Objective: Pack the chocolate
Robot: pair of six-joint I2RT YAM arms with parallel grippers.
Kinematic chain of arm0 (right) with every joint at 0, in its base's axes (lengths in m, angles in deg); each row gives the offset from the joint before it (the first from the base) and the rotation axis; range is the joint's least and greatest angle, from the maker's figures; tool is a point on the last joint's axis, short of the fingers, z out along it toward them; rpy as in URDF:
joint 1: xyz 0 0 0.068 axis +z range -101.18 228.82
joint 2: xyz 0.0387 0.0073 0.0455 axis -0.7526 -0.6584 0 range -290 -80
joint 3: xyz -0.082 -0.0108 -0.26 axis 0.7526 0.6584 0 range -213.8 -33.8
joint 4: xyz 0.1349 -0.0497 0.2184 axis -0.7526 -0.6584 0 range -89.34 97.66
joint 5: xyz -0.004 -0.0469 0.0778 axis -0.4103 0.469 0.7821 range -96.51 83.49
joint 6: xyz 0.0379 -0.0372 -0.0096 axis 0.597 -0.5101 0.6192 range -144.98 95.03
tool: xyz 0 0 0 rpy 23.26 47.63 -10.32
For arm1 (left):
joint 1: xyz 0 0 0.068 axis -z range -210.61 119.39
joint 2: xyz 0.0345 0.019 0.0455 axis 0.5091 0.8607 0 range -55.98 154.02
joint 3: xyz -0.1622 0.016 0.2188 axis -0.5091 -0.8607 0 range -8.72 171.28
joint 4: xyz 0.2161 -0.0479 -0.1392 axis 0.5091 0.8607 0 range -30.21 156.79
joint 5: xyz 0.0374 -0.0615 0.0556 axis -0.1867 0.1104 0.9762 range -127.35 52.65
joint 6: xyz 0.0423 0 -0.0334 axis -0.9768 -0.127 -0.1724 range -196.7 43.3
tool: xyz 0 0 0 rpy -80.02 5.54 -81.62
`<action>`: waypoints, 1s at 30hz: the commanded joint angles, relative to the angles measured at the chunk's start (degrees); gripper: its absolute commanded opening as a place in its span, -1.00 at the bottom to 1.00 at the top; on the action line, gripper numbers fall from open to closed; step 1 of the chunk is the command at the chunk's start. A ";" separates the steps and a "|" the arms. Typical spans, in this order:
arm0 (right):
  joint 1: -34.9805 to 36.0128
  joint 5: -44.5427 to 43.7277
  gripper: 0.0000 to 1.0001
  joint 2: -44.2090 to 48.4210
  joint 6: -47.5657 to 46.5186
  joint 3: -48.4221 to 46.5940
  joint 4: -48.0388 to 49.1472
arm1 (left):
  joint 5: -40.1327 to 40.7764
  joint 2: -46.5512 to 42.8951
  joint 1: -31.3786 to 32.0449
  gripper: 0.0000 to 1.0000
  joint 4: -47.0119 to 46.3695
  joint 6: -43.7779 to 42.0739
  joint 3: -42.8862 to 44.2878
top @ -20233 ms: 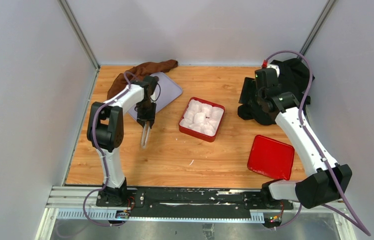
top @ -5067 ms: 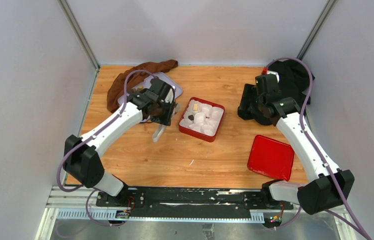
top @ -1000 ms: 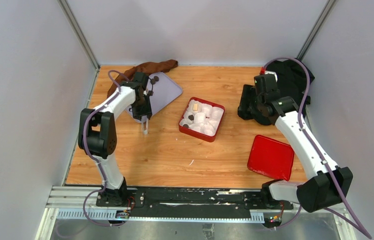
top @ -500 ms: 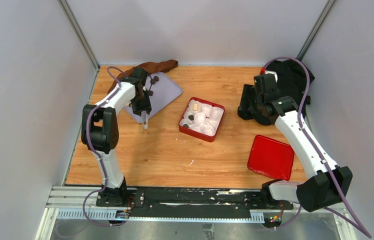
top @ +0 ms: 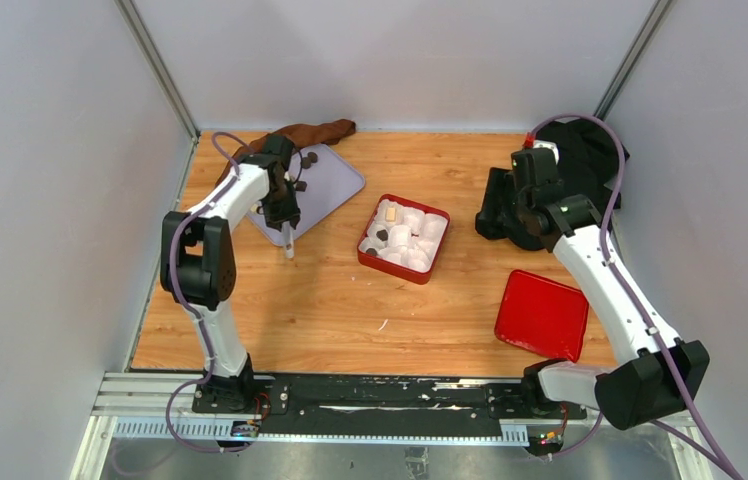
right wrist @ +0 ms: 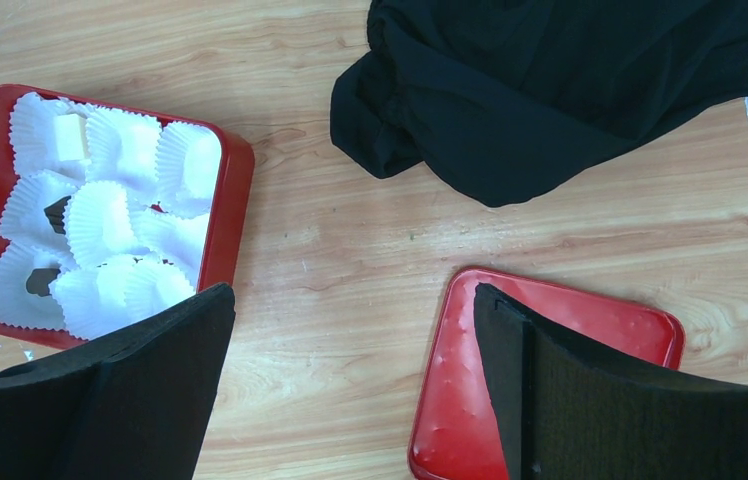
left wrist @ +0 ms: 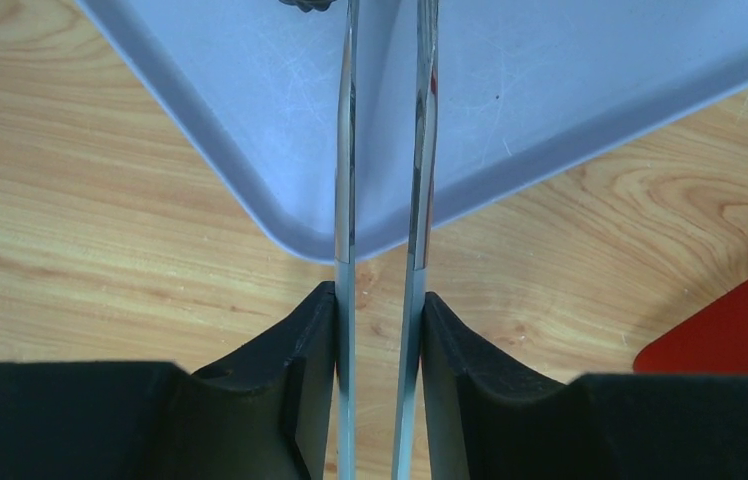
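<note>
Steel tweezer blades of L pincer (left wrist: 382,60), slightly parted and holding nothing, reach over near corner of lilac tray (left wrist: 570,90). Chocolate (left wrist: 307,4) lies just beyond, left of blade tips; L arm nearer. Farther: red box (top: 404,238) w/ paper cups, R pincer (right wrist: 350,380) spread, idle.

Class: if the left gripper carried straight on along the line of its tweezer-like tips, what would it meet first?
The left gripper points across the lavender tray; a dark chocolate piece sits just beside that line at the frame's top. Depth is unclear.
</note>
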State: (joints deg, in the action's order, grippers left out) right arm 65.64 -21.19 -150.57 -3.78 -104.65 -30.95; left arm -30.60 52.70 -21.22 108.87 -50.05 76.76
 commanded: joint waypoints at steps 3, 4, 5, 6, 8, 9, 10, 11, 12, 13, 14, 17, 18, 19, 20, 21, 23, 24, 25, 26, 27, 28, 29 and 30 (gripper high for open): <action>-0.43 -0.65 0.86 1.63 0.42 0.77 -1.11 | 0.83 -6.76 -0.60 -1.00 0.51 -0.65 -1.96; -0.43 -0.58 0.86 1.72 0.51 0.92 -1.05 | 0.60 -7.52 -0.60 -1.00 0.49 -0.97 -2.36; -0.40 -0.49 0.86 1.82 0.64 1.08 -1.11 | 0.33 -8.26 -0.60 -1.00 0.53 -1.36 -2.75; -0.41 -0.45 0.86 1.91 0.75 1.21 -1.12 | -0.10 -9.34 -0.60 -1.00 0.57 -1.87 -3.10; -0.40 -0.21 0.86 2.05 1.05 1.39 -1.12 | -1.28 -10.97 -0.47 -1.00 0.58 -2.93 -3.75; -0.41 -0.05 0.86 2.09 1.09 1.48 -1.11 | -2.19 -11.75 -0.32 -1.00 0.58 -3.63 -3.81; -0.41 0.06 0.86 2.16 1.37 1.57 -1.07 | -2.65 -12.69 0.44 -1.00 0.58 -4.46 -3.67; -0.39 0.15 0.86 2.18 1.46 1.62 -1.08 | -2.71 -13.62 1.53 -1.00 0.60 -5.46 -3.42; -0.38 0.17 0.86 2.19 1.54 1.68 -1.09 | -1.95 -14.42 2.99 -1.00 0.86 -6.58 -2.74; -0.38 0.17 0.86 2.19 1.62 1.68 -1.11 | -0.48 -14.77 5.19 -1.00 1.59 -8.05 -1.28; -0.34 0.27 0.86 2.14 1.72 1.68 -1.12 | 0.67 -14.71 7.49 -1.00 2.76 -9.73 0.50; -0.40 0.59 0.86 1.93 1.93 1.59 -1.11 | -1.41 -14.01 13.34 -1.00 3.76 -13.90 4.91; -0.34 0.58 0.86 1.92 2.03 1.54 -1.12 | -2.82 -13.65 15.18 -1.00 3.79 -14.84 6.27; -0.43 0.53 0.86 2.00 2.09 1.44 -1.11 | -3.81 -13.06 16.87 -1.00 3.98 -15.74 7.21; -0.39 0.48 0.85 2.15 2.17 1.43 -1.11 | -4.59 -12.39 18.48 -1.00 4.22 -16.52 7.90; -0.38 0.37 0.85 2.29 2.19 1.48 -1.12 | -5.05 -11.46 20.12 -1.00 4.83 -17.08 8.78; -0.39 0.05 0.85 2.68 2.26 1.65 -1.14 | -6.87 -9.02 22.93 -1.00 6.04 -17.61 10.96; -0.38 -0.12 0.85 2.83 2.24 1.76 -1.19 | -8.85 -7.80 23.62 -1.00 6.30 -17.42 11.67; -0.38 -0.29 0.85 3.00 2.21 1.81 -1.28 | -10.92 -6.80 24.24 -1.00 6.30 -17.12 12.19; -0.38 -0.41 0.85 3.19 2.19 1.85 -1.42 | -12.53 -5.65 24.68 -1.00 6.29 -16.88 12.84; -0.38 -0.56 0.85 3.25 2.12 1.81 -1.60 | -13.71 -4.66 25.63 -1.00 6.29 -16.86 13.64; -0.44 -0.61 0.85 3.36 2.13 1.85 -1.66 | -14.27 -3.73 26.47 -1.00 6.35 -16.89 14.68; -0.39 -0.76 0.85 3.45 2.10 1.88 -1.68 | -14.42 -2.78 27.25 -1.00 6.34 -16.90 15.66; -0.43 -0.81 0.85 3.50 2.17 1.86 -1.72 | -14.51 -1.91 27.93 -1.00 6.31 -16.78 16.68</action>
State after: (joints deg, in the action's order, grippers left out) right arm 65.64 -21.06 -148.58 -2.21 -103.55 -31.02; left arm -40.75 47.46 4.53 113.70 -65.76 89.98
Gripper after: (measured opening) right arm 0.927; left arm 0.360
